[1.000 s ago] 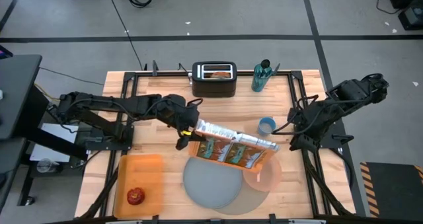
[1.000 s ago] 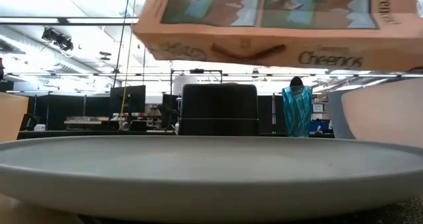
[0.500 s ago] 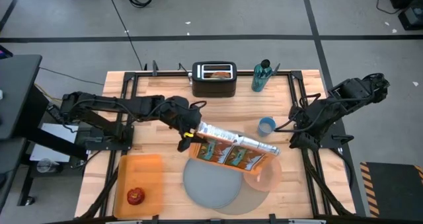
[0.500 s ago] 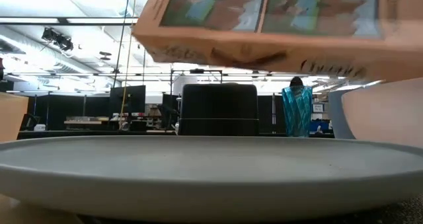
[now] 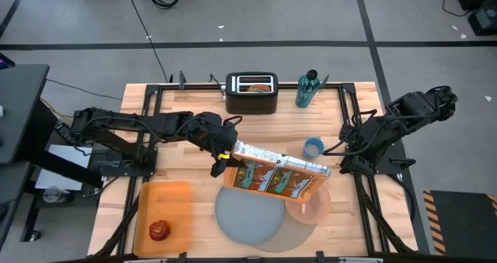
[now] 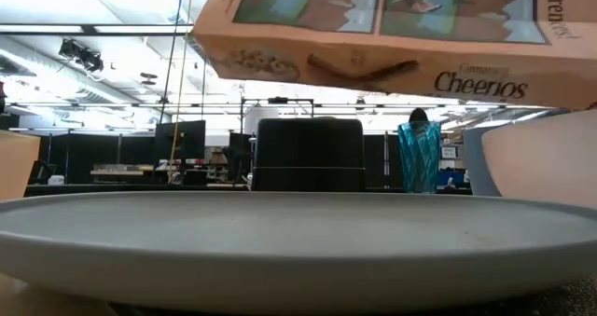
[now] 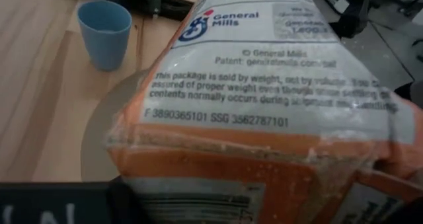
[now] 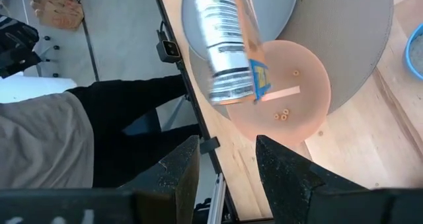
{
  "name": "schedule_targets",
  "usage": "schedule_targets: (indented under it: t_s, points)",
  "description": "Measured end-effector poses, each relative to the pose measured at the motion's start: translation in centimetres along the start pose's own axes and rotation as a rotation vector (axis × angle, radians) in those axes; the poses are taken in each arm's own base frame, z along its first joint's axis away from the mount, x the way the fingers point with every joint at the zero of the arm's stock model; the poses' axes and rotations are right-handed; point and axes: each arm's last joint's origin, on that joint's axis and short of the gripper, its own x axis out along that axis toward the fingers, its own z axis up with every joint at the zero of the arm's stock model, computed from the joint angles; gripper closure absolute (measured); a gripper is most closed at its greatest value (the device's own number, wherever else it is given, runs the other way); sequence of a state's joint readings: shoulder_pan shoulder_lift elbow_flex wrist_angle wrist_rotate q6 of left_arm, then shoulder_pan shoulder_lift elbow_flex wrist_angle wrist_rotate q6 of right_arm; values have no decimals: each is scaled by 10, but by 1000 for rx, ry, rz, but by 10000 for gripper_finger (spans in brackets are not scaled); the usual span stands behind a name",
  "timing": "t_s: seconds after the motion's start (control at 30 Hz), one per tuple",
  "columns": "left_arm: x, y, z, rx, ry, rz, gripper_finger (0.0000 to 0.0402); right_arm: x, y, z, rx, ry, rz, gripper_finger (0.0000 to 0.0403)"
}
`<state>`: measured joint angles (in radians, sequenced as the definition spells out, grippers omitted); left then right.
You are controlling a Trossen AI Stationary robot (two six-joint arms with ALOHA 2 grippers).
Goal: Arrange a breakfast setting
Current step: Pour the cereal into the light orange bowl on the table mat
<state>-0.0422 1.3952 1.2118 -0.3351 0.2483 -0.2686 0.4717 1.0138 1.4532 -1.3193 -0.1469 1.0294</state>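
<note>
My left gripper (image 5: 220, 160) is shut on an orange cereal box (image 5: 276, 178) that lies on its side in the air, its end reaching over the translucent pink bowl (image 5: 314, 207). The bowl (image 8: 291, 98) holds a few cereal rings and stands on the round grey mat (image 5: 299, 230) beside the grey-blue plate (image 5: 245, 216). The blue cup (image 5: 313, 147) stands farther back. The red apple (image 5: 159, 230) lies in an orange tray. My right gripper (image 8: 228, 178) is open and empty at the right, beside the bowl. The spoon is not in view. My left gripper holds the cereal box by its closed end (image 5: 230, 167), coming level from the table's left. The box fills the left wrist view (image 7: 264, 118) and hides the fingers. The box is lifted clear, nearly level, with its open end slanting down over the bowl.
A black toaster (image 5: 251, 92) with something tan in its slot and a teal bottle (image 5: 307, 90) stand at the far edge. The orange tray (image 5: 175, 197) sits at the near left. Black frame rails run along both table sides.
My left gripper has turned the cereal box: its open end dipped lower over the bowl, then came back up a little. The gripper itself has stayed in place, shut on the box.
</note>
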Motion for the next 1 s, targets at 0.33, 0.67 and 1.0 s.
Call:
schedule_targets:
  t_s: [0.33, 0.67, 1.0]
  points:
    - [-2, -2, 2, -6, -2, -12, 207, 0, -1, 2, -7, -14, -7, 246]
    - [-2, -2, -2, -40, 33, -7, 208, 0, -1, 2, -17, -24, -13, 246]
    - [17, 1, -4, -49, 66, -35, 208, 0, -1, 2, -8, -28, -14, 247]
